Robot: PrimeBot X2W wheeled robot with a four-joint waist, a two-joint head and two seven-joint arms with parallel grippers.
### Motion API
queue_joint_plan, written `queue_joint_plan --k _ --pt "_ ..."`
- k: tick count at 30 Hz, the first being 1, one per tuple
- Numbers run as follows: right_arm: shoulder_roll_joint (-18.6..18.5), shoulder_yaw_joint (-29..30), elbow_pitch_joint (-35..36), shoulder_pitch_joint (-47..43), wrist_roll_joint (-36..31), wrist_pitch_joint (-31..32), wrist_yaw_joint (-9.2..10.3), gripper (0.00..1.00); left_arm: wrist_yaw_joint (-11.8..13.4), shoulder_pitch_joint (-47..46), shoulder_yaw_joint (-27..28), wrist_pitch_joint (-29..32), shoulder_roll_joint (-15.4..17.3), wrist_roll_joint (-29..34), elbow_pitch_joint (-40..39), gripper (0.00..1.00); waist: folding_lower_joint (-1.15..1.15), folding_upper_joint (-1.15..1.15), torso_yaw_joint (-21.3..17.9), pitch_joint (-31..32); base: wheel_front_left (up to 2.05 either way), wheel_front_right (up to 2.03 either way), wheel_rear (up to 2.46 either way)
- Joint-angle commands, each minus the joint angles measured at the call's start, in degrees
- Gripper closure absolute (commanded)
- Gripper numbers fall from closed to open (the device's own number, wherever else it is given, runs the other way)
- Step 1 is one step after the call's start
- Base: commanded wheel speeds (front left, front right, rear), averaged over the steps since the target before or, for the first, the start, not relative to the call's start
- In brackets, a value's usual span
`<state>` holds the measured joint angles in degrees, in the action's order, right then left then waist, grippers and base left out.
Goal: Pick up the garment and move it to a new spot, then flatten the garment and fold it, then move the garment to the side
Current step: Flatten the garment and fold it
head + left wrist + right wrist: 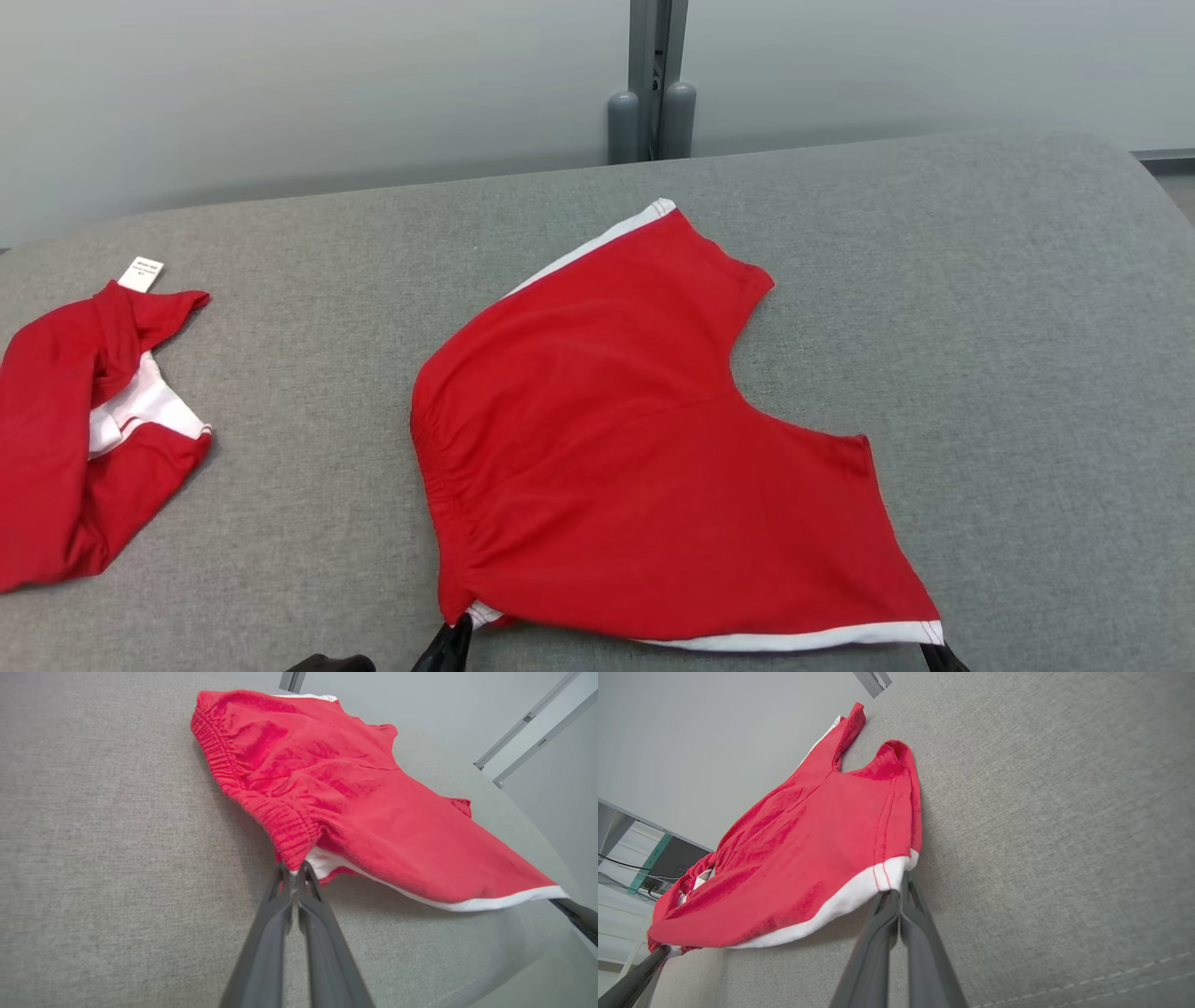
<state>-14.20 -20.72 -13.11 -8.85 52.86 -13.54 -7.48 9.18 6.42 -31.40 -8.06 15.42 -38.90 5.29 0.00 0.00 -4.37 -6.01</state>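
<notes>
The garment (644,439) is a pair of red shorts with white trim, spread on the grey cushioned surface (980,327) at the middle. Its near edge is lifted a little off the surface between the two grippers. My left gripper (457,639) is shut on the garment's waistband corner (294,858) at the near left. My right gripper (936,653) is shut on the white-hemmed leg corner (896,870) at the near right. The far leg (672,252) lies flat, pointing away from me.
A second red-and-white garment (84,439) with a white tag (141,273) lies crumpled at the left edge. A grey post (653,84) stands behind the surface against a pale wall. The surface drops off at the right (1158,187).
</notes>
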Motion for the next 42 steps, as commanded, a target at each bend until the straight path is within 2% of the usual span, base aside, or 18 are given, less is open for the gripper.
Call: queue_joint_plan --k 1,4,7,12,19,26,29,30,31,35,42 --pt "-0.29 1.16 1.44 -1.72 -0.79 0.79 -0.03 1.0 1.77 1.39 0.64 0.72 1.14 0.27 -2.92 1.0 0.0 0.0 -0.38 0.57 0.0 0.0 0.0" --pt "0.29 3.53 4.16 -3.67 -1.89 2.43 -0.03 1.0 4.06 3.58 1.0 1.98 2.03 0.45 -7.59 1.0 0.0 0.0 -0.46 0.69 0.0 0.0 0.0" --pt "0.66 5.17 6.65 -3.63 -3.12 4.74 -0.03 1.0 5.06 3.93 0.85 2.75 2.36 0.64 -10.59 1.0 0.0 0.0 -0.58 0.1 0.0 0.0 0.0" --pt "0.15 7.03 9.64 0.74 -4.49 7.76 -0.03 1.0 5.41 1.05 0.88 3.34 1.99 1.21 -12.53 1.0 0.0 0.0 -0.44 -1.85 0.0 0.0 0.0" --pt "-0.67 7.83 10.13 10.55 -4.39 8.29 -0.03 1.0 4.24 -6.25 1.67 2.69 0.56 2.05 -12.42 1.0 0.0 0.0 2.14 -5.91 0.0 0.0 0.0" --pt "-2.29 6.79 4.74 25.16 -3.06 6.22 -0.03 1.0 1.84 -15.17 4.02 1.18 -0.87 1.27 -11.41 1.0 0.0 0.0 5.66 -11.36 0.0 0.0 0.0" --pt "-3.49 5.43 1.86 32.02 -2.99 6.02 -0.03 1.0 0.84 -19.8 3.98 0.88 -2.43 1.15 -10.06 1.0 0.0 0.0 7.42 -13.96 0.0 0.0 0.0" --pt "-3.49 5.43 1.86 32.02 -2.99 6.02 -0.03 1.0 0.84 -19.8 3.98 0.88 -2.43 1.15 -10.06 1.0 0.0 0.0 7.42 -13.96 0.0 0.0 0.0" --pt "-4.45 4.59 -0.32 36.9 -2.9 5.99 -0.03 1.0 -0.04 -23.13 4.01 0.65 -3.36 1.1 -8.59 1.0 0.0 0.0 8.52 -15.71 0.0 0.0 0.0" --pt "-6.21 2.49 -4.98 46.59 -2.78 6.58 -0.03 1.0 -1.3 -29.21 4.61 -0.17 -5.11 0.78 -4.8 1.0 0.0 0.0 10.52 -18.72 0.0 0.0 0.0" --pt "-7.78 -2.84 -16.52 59.92 -2.78 9.24 -0.03 1.0 -3.24 -34.87 5.05 -0.56 -8.11 -1.6 2.18 1.0 0.0 0.0 13.65 -22.48 0.0 0.0 0.0"
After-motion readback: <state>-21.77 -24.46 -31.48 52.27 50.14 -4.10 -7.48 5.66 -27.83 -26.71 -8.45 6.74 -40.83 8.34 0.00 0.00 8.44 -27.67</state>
